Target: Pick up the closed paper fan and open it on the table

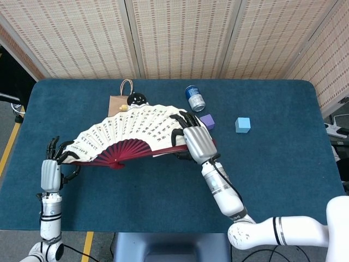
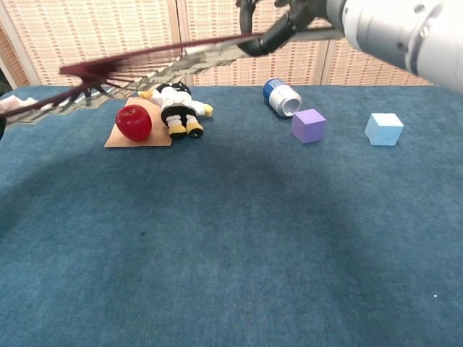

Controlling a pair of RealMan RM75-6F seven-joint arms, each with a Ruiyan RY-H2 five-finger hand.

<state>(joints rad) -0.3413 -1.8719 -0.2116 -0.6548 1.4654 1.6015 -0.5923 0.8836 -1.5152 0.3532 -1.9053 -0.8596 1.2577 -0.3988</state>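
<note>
The paper fan [image 1: 131, 132] is spread wide into a half circle, with white calligraphy paper and dark red ribs. It hangs above the table's left half. My left hand [image 1: 53, 165] grips its left outer rib near the table's left front. My right hand [image 1: 196, 142] holds the right outer rib, fingers curled over the edge. In the chest view the fan [image 2: 137, 72] shows nearly edge-on, tilted up to the right, where my right hand [image 2: 278, 25] holds it. The fan hides most of the things beneath it in the head view.
A brown paper bag [image 1: 115, 100], a plush toy [image 2: 178, 105] and a red apple [image 2: 134, 123] lie under the fan at the back left. A blue can [image 1: 193, 98], a purple cube [image 1: 207, 121] and a light blue cube [image 1: 242, 124] sit to the right.
</note>
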